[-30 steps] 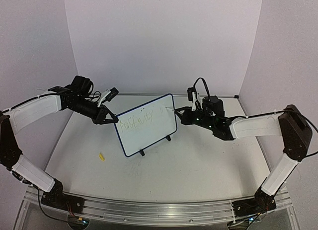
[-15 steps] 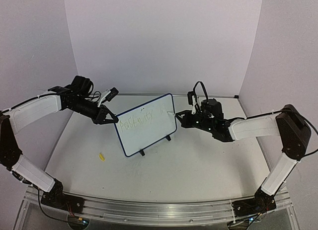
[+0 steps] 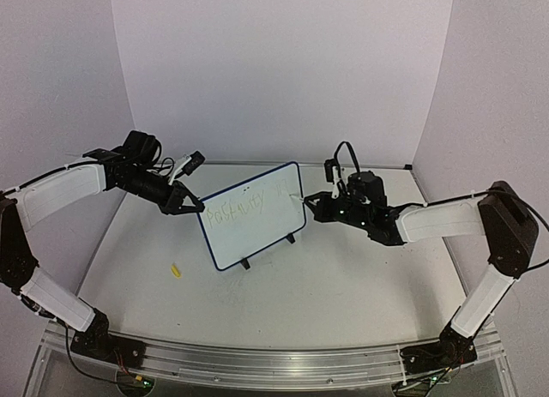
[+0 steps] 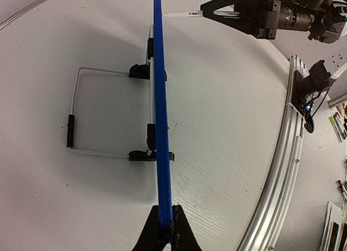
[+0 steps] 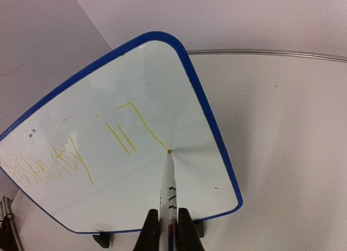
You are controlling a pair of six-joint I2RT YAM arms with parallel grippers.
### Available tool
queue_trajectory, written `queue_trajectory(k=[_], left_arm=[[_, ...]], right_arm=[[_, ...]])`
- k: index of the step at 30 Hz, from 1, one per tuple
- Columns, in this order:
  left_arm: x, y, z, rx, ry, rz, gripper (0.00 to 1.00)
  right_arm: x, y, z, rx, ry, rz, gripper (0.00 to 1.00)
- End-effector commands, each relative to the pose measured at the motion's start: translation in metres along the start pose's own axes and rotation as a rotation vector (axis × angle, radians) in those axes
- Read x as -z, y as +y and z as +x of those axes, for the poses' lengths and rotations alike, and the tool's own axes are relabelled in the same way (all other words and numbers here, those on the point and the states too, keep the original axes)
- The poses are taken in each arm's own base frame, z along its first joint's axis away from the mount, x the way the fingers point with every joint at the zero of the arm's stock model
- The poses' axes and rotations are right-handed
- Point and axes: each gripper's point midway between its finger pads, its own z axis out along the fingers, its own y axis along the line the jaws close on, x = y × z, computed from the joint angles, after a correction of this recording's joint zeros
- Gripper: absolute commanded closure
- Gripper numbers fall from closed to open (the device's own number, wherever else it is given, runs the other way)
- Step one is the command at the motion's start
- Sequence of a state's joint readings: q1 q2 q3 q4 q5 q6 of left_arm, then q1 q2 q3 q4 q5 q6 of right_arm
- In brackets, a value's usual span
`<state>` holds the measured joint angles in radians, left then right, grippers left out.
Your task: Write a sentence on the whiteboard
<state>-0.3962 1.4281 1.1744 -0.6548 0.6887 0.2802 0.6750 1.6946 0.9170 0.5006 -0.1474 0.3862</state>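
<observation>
Right fingers (image 5: 152, 229) press marker (image 5: 169, 188) to whiteboard (image 5: 187, 118) (left fingers (image 4: 148, 238) pinch its edge).

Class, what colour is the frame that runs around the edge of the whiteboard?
Blue. The whiteboard frame shows best in the right wrist view.

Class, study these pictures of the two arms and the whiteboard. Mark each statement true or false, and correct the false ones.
1. The left hand is shut on the blue edge of the whiteboard. True.
2. The whiteboard lies flat on the table. False: it stands upright.
3. The marker in the right hand touches the board with its tip. True.
4. The sentence is written in red. False: it is yellow.
5. The yellow cap is on the marker. False: it lies on the table, apart from the board.
</observation>
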Motion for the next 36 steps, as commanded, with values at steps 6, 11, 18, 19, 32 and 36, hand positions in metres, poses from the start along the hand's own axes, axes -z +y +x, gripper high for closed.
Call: queue_trajectory(k=[6,11,18,19,32,36], left_arm=[[0.002,-0.004,-0.004,-0.017,0.003,0.006,1.0],[0.003,-0.005,-0.005,-0.019,0.001,0.005,1.0],[0.003,-0.006,-0.004,-0.02,0.0,0.007,1.0],[0.003,-0.005,-0.004,-0.019,0.0,0.007,1.0],[0.003,-0.005,-0.003,-0.019,0.003,0.002,1.0],[0.003,-0.004,-0.003,-0.017,0.005,0.002,1.0]], right_arm=[[0.039,0.011,-0.017,0.029,-0.02,-0.011,1.0],[0.062,0.032,-0.017,0.08,0.006,-0.112,1.0],[0.063,0.102,0.021,0.175,0.144,-0.428,1.0],[0.06,0.111,0.028,0.186,0.163,-0.454,1.0],[0.012,0.173,0.075,0.241,0.267,-0.65,1.0],[-0.004,0.174,0.082,0.23,0.284,-0.648,1.0]])
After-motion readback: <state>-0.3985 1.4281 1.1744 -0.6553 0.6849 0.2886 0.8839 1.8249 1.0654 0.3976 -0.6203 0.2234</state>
